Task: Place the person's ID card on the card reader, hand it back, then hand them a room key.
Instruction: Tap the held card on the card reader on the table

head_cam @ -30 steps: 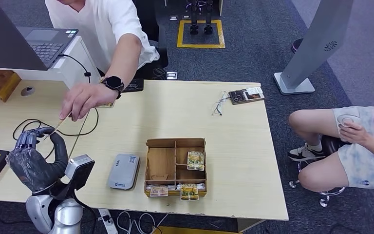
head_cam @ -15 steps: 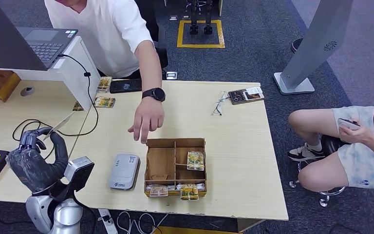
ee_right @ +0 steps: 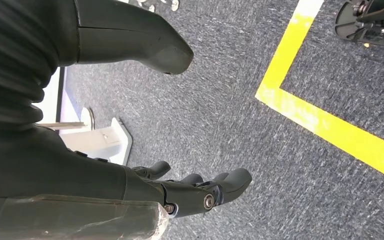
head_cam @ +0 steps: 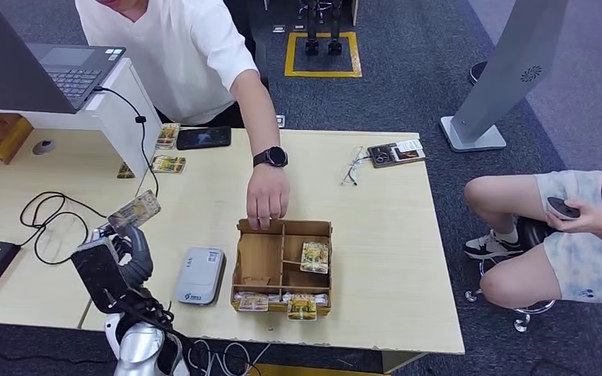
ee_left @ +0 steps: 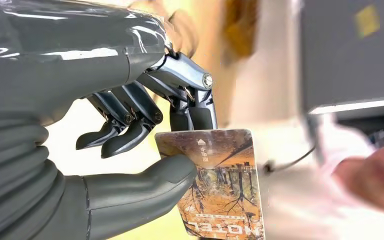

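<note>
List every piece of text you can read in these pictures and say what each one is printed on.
"HOTEL", seen upside down in the left wrist view, on the card pinched in the left hand.
Small characters beside an arrow mark on that card: too small to read.
Label on the grey card reader: too small to read.
Cards in the wooden box and the badge on the table: print too small to read.

Autumn-tree printed card (ee_left: 220,185) pinched in left hand (ee_left: 130,125), beside grey card reader (head_cam: 199,276).
</note>
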